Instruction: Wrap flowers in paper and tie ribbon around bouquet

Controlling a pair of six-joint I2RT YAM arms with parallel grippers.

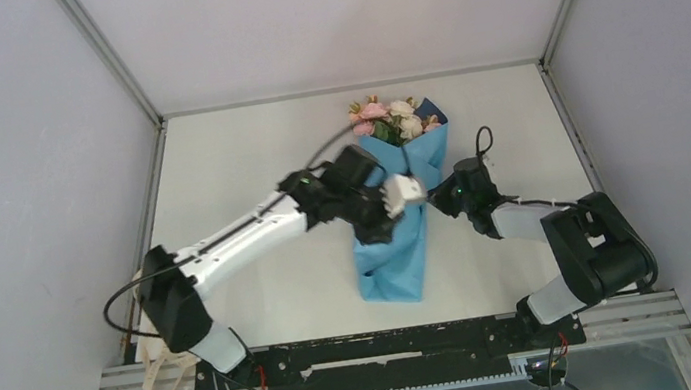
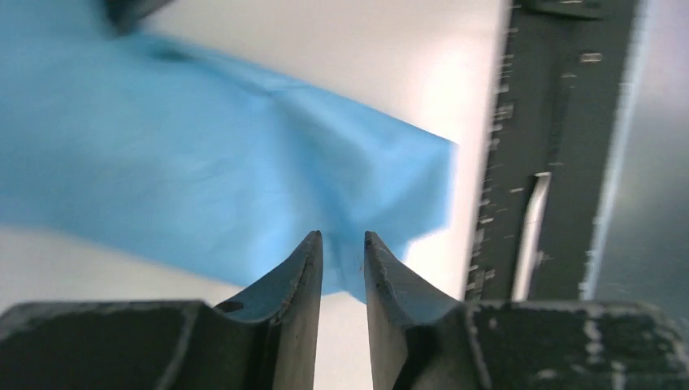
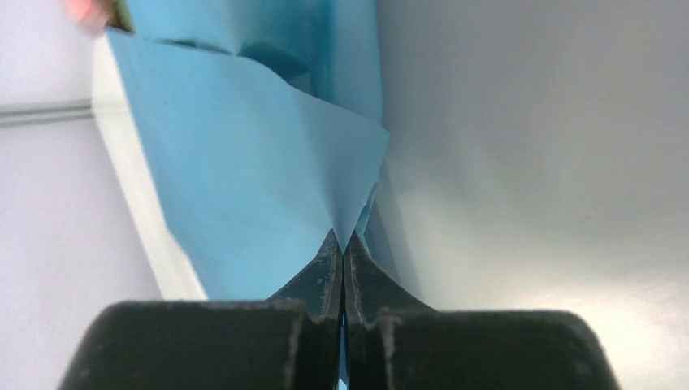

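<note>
here, bouquet [image 1: 394, 249] lies flat on table [image 1: 245, 148], flowers [image 1: 392, 118] at far end, beyond both pincers. right pincer [image 3: 342, 242] clamped tight on paper [image 3: 244, 162] edge, pinched fold fanning out ahead of tips. left pincer [image 2: 342, 237] narrow gap, nothing between jaws; paper just ahead of tips. 2 pincers sit at bouquet's middle, left one over it, right one beside it.

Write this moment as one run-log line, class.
left gripper: open, above paper | right gripper: shut on paper edge | flowers: wrapped, heads showing at far end
</note>
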